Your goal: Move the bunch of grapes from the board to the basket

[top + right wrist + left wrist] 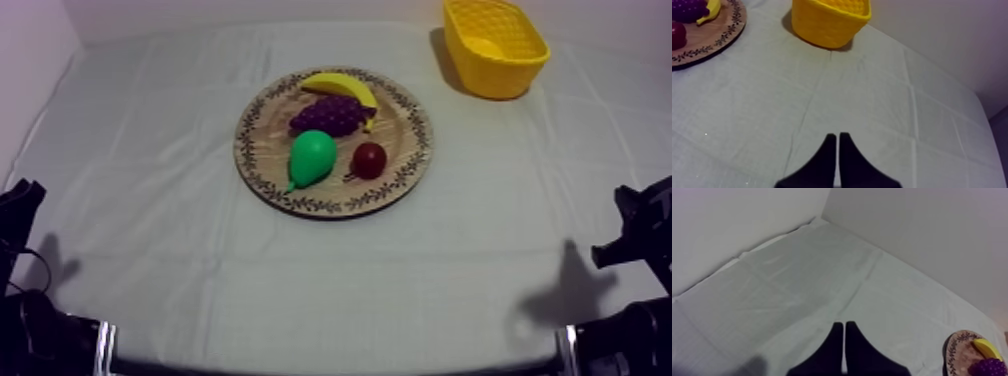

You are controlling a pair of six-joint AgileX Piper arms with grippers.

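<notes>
A purple bunch of grapes (pixel 328 116) lies on the round wooden board (pixel 270 170) near the table's middle, just below a banana (pixel 342 86). A green pear (pixel 311 158) and a small red fruit (pixel 369 160) share the board. The yellow basket (pixel 494 46) stands at the back right, nothing in it that I can see. My left gripper (pixel 844 327) rests shut over bare cloth, far left of the board (pixel 961 347). My right gripper (pixel 837 137) is shut too, above the cloth short of the basket (pixel 828 21), with the board (pixel 719 34) off to one side.
Both arms sit low at the front corners, the left (pixel 20 205) and the right (pixel 640 225). Walls close in behind and at the left of the table. Open cloth lies between the board and the basket.
</notes>
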